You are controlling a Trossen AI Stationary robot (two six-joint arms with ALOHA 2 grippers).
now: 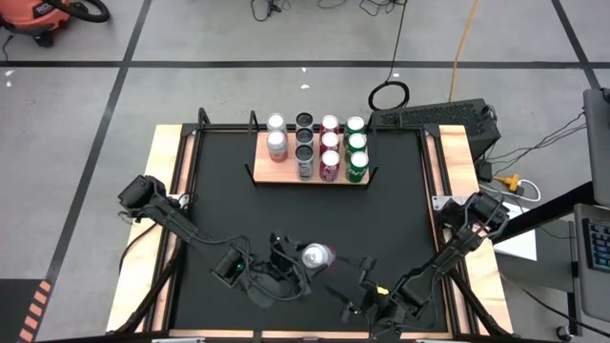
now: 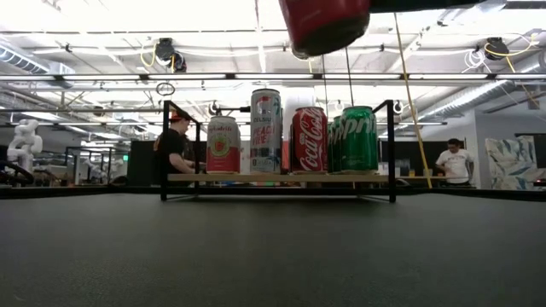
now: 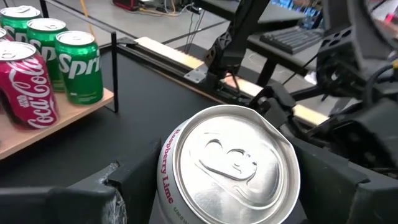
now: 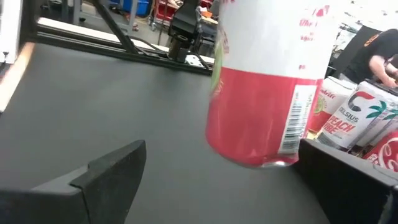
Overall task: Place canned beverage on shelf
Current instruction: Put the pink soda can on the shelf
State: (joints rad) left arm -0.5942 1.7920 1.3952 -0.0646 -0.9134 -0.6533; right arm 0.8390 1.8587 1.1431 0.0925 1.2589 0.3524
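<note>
Item: raspberry-lime can (image 1: 316, 255), smooth aluminium cylinder, silver pull-tab lid, red-and-white label (its lettering cut off). We find it lifted off the black mat (image 1: 400, 205), well in front of the shelf (image 1: 286, 174), pinched in the left gripper (image 1: 291, 270). Right gripper (image 1: 355, 297) sits beside it, fingers spread. Shelf: flat wooden board, black brackets, rows of cans (image 1: 330, 145).

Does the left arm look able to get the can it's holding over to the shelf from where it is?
Probably yes. The left gripper holds the raspberry lime can lifted off the black mat, and nothing stands on the mat between it and the shelf.
</note>
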